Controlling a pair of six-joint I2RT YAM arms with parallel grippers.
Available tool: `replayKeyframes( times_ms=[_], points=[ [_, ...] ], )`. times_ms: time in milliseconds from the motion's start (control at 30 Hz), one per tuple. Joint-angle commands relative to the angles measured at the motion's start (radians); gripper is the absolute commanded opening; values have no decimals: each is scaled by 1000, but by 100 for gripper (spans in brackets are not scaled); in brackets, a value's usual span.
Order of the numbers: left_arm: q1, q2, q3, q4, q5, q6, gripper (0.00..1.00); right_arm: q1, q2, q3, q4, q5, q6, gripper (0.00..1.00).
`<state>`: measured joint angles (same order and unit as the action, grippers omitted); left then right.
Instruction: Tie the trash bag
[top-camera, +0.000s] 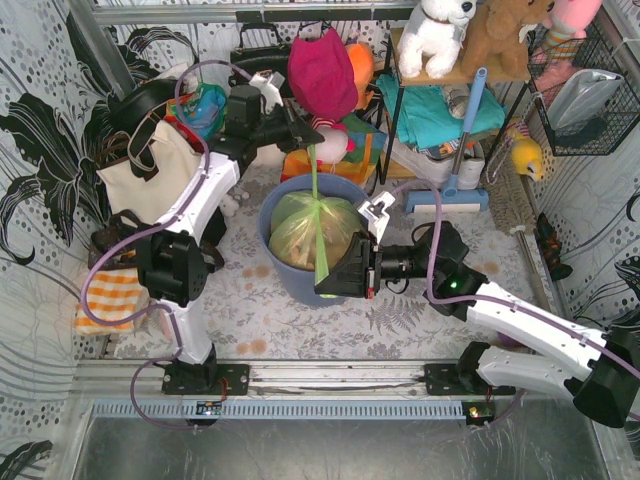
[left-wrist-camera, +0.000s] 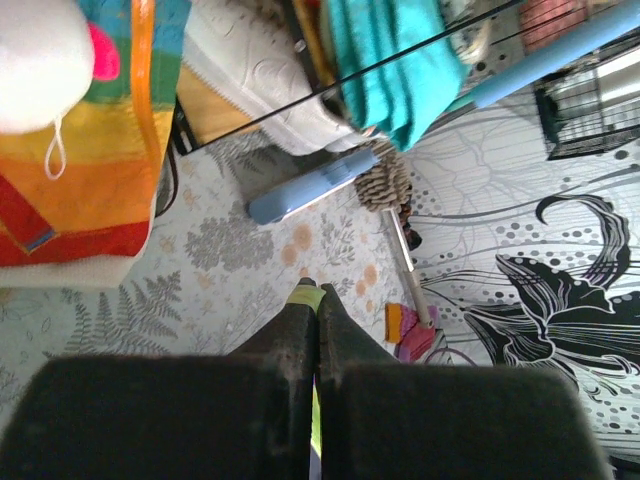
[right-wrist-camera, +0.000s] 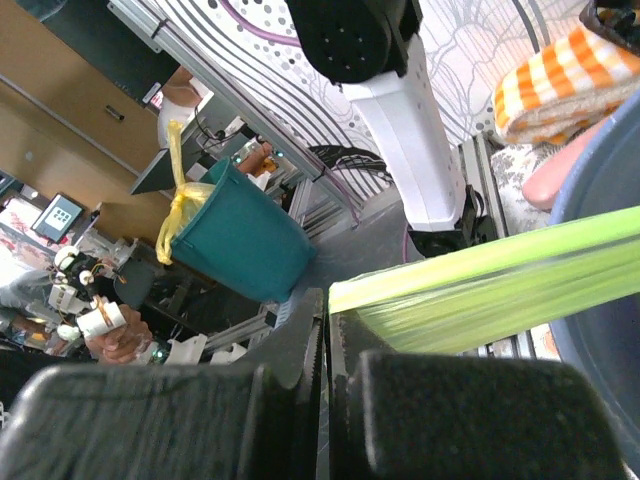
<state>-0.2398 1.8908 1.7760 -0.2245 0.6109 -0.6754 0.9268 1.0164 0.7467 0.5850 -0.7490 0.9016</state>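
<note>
left gripper (top-camera: 311, 140) was pinched shut on a thin, taut tail of the thin translucent light-green plastic trash bag (top-camera: 300, 228), just past the far rim of the bin; in the left wrist view a bit of green plastic showed between its dark fingertips (left-wrist-camera: 293, 335). right gripper (top-camera: 325, 285) was likewise clamped shut on a second, flatter green tail at the bin's near side. the two tails ran in nearly one line and met at a bunched point on top of the bag. the bag sat inside a blue-grey round plastic bin (top-camera: 300, 290), with tan crumpled scraps (top-camera: 290, 247) showing through it. the bin stood on a floral-patterned table (top-camera: 400, 312) between the arms. a cream tote bag (top-camera: 150, 178) stood at the left, and an orange-and-white checked cloth (top-camera: 110, 300) lay nearer.
</note>
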Motion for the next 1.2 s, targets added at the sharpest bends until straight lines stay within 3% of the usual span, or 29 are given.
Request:
replayKeyframes(
  times_ms=[0, 267, 567, 800, 967, 1067, 1167],
  points=[
    [79, 26, 127, 148, -231, 68, 4, 61, -29, 78, 8, -319, 11, 0],
    [94, 86, 115, 126, -260, 102, 4, 82, -33, -81, 232, -294, 162, 0],
    [108, 122, 12, 180, -254, 86, 4, 106, -20, -129, 259, -268, 166, 0],
    [123, 87, 1, 251, -199, 80, 4, 107, -39, -16, 56, -220, 35, 0],
    [123, -22, -90, 499, -59, -18, 4, 107, -55, 133, -195, 39, -153, 1],
    [120, -77, -134, 648, 47, -88, 4, 106, -37, 234, -376, 268, -251, 7],
    [112, -139, -171, 758, 119, -149, 4, 106, -6, 317, -483, 444, -358, 3]
  ],
)
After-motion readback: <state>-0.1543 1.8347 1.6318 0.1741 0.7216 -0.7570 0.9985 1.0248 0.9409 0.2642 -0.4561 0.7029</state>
